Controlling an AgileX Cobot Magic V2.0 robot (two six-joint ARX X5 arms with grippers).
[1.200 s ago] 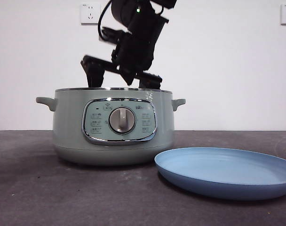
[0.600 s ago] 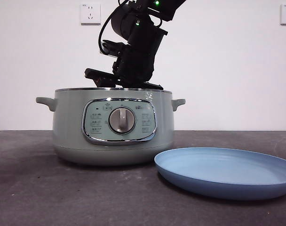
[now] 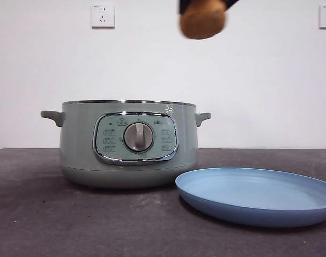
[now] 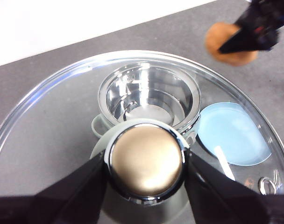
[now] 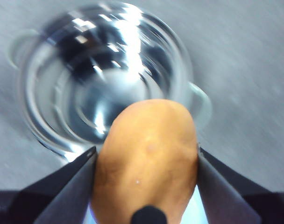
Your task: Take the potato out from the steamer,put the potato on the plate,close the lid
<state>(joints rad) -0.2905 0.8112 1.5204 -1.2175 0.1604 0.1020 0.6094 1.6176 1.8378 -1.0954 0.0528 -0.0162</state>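
Note:
My right gripper point(image 5: 145, 161) is shut on the orange-brown potato point(image 5: 146, 158) and holds it high above the open sage-green steamer point(image 3: 128, 142). In the front view the potato point(image 3: 202, 19) hangs at the top edge, above the steamer's right side. The steamer's steel inside point(image 4: 149, 95) shows bare. My left gripper point(image 4: 145, 163) is shut on the knob point(image 4: 146, 161) of the glass lid point(image 4: 48, 121) and holds it high over the steamer. The light-blue plate point(image 3: 259, 195) lies to the right of the steamer. The right gripper with the potato point(image 4: 228, 42) also shows in the left wrist view.
The dark grey table point(image 3: 45, 225) carries the steamer and the plate. A white wall with two power sockets point(image 3: 103, 15) stands behind. The steamer's side handles point(image 3: 51, 115) stick out left and right.
The right arm has risen out of the steamer with the potato in its jaws. It was down at the pot's rim before, and now only the potato shows at the top edge.

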